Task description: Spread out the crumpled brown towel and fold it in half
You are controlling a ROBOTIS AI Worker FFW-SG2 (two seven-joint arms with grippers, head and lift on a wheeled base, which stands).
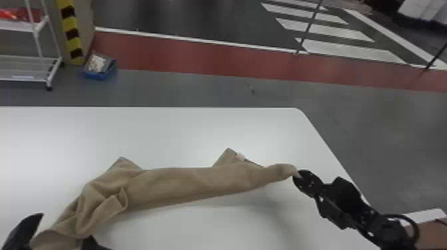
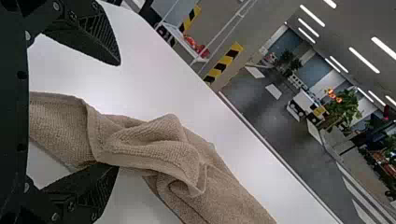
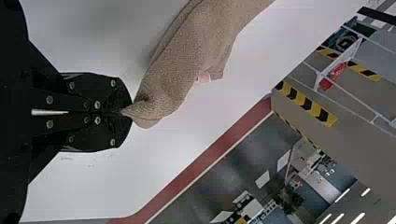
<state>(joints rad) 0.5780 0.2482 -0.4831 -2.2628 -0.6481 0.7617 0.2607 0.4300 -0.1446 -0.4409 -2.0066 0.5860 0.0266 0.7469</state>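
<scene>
The towel [image 1: 186,184] runs crumpled across the tabletop [image 1: 166,133]. The right gripper [image 3: 125,112], near the right edge, is closed tight on one end, probably to anchor it for spreading. The left gripper's jaws [image 2: 116,115] stand wide apart around the bunched other end, gripping nothing, presumably so they can seek a corner.

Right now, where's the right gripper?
The black right gripper is right of centre in the head view, shut on the brown towel's right end, near the white table's right edge.
</scene>
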